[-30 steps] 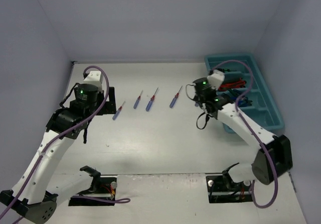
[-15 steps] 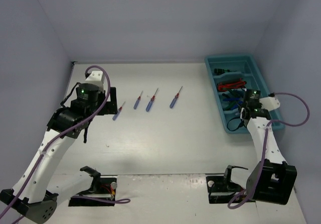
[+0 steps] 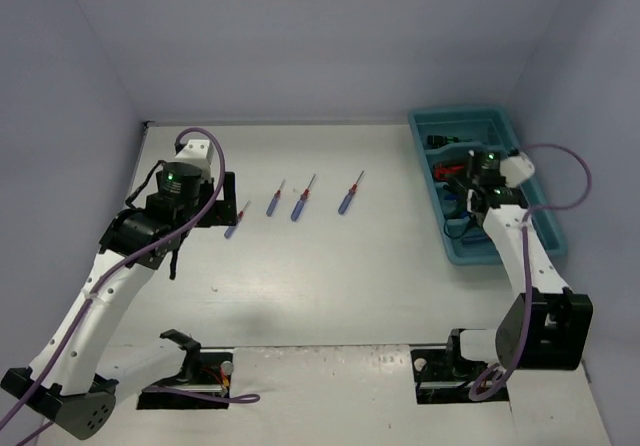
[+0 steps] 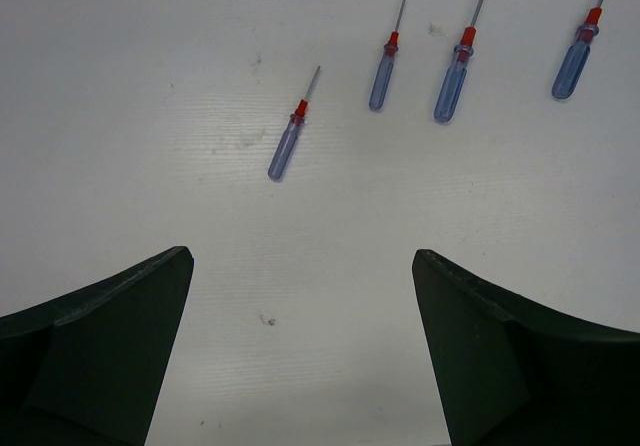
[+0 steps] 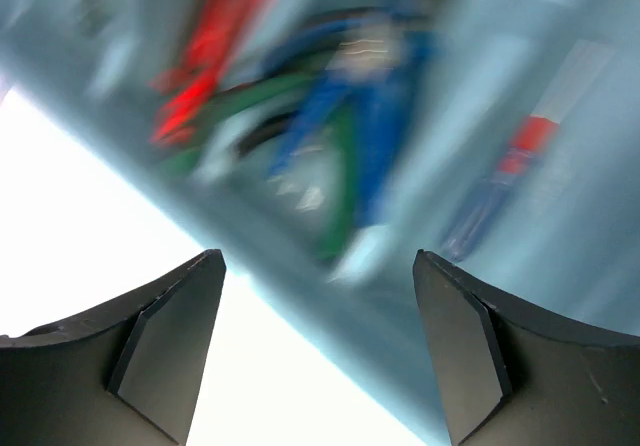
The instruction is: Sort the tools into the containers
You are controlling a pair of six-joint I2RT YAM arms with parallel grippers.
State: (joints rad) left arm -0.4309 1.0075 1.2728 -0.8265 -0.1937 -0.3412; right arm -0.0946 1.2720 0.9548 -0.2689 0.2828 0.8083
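Several blue-handled screwdrivers with red collars lie in a row on the white table, seen close in the left wrist view. My left gripper hovers open just left of them, nothing between its fingers. The teal tray stands at the right. In it are red pliers, blue pliers, green pliers and, one compartment over, a blue screwdriver, all blurred. My right gripper hangs open and empty over the tray's left wall.
Purple walls close the table in on the left, the back and the right. The tray sits tight against the right wall. Both arm bases and loose purple cables occupy the near edge.
My right arm has swung from just left of the tray to over it, and its jaws have gone from shut to open. The left arm has barely shifted.
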